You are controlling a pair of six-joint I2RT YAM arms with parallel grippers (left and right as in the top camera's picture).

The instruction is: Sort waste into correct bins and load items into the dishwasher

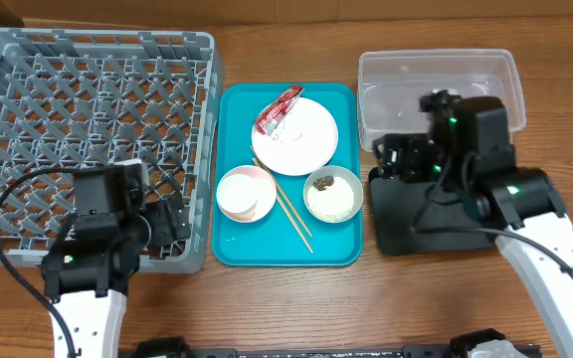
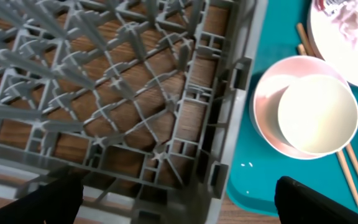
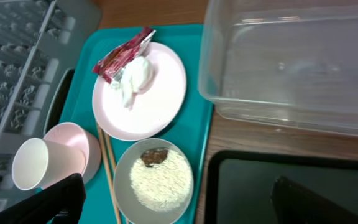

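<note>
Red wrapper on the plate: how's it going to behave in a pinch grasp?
Probably floppy and very light: the red wrapper looks thin and creased. Its shiny film may slip when pinched. It touches the tissue and overhangs the plate rim, so the tissue might drag along.

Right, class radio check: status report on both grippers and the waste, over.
Left gripper open, empty, over dish rack. Right gripper open, empty, near black tray. Wrapper and tissue on plate, unsorted. Nothing blocking.

The white plate with red wrapper and tissue lies left of the right gripper, the grey-green bowl of rice nearer. The white cup sits in the pink bowl, right of the left gripper.
</note>
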